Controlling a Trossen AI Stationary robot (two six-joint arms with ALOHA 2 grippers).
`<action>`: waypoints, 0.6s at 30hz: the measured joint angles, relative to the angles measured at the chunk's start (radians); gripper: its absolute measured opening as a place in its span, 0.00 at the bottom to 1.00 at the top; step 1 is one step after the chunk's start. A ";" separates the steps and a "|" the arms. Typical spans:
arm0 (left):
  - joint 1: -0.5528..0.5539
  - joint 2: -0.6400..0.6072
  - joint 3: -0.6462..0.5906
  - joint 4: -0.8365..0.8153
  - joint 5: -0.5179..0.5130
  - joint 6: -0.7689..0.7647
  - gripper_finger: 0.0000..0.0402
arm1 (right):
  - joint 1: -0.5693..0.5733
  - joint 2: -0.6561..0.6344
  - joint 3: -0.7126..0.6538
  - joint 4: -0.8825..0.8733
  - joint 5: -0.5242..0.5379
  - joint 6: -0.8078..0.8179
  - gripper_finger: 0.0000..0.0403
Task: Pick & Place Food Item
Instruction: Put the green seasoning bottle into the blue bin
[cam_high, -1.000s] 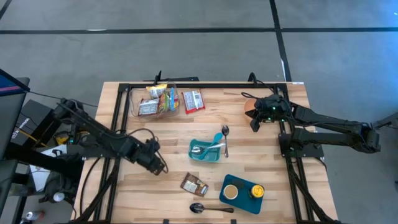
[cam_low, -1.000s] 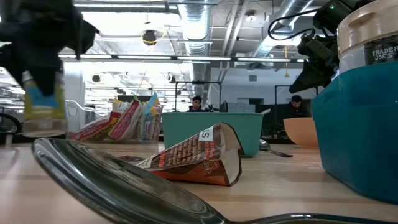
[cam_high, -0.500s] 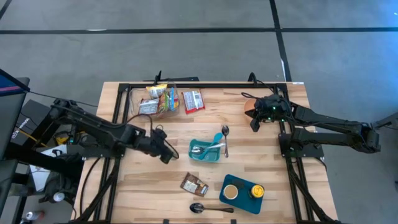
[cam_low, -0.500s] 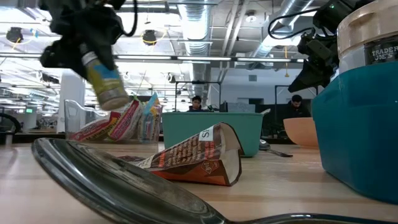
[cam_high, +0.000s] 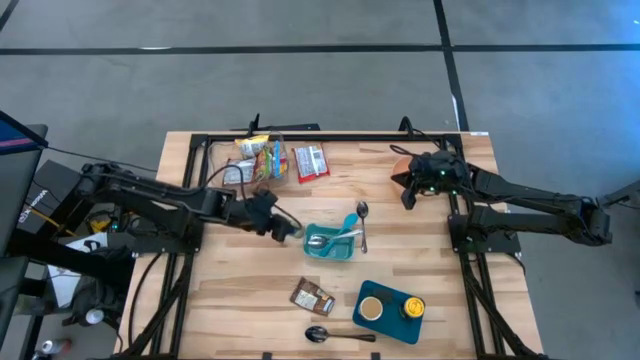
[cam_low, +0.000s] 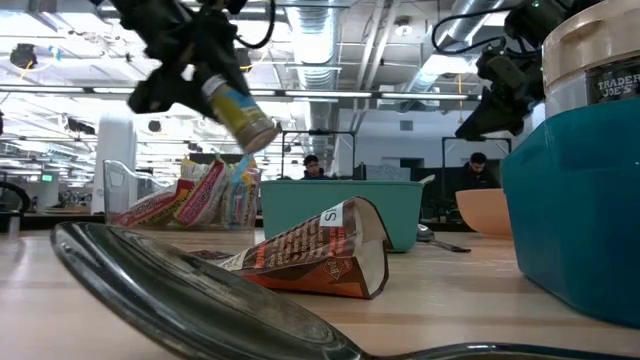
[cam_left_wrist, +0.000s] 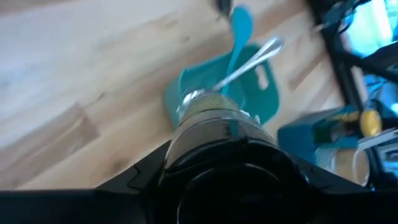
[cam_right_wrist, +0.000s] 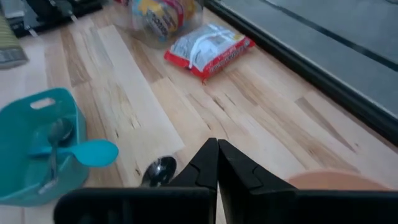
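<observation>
The left gripper is closed around a small jar with a blue and yellow label, and it holds the jar in the air, not touching the table; in the low view the jar is tilted, its long axis slanting down and its free end pointing toward the teal bin. In the high view the jar is just beside the edge of this bin that faces the left arm, and the bin already holds a spoon and a blue scoop; I judge the coming move is a carry away from the bin, toward the snacks near the far edge. The right gripper is fully closed and empty, waiting near the orange bowl, well apart from the bin; so the left arm is clearly the nearer one.
</observation>
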 joint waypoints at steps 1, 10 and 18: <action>0.012 0.000 0.000 0.021 0.000 0.010 0.48 | 0.005 0.000 0.000 0.011 0.000 0.000 0.00; 0.124 0.000 0.000 0.215 -0.001 0.107 0.50 | 0.115 0.000 0.000 0.127 0.000 -0.003 0.00; 0.193 0.000 0.000 0.286 -0.001 0.110 0.48 | 0.288 0.000 0.000 0.198 0.150 -0.081 0.00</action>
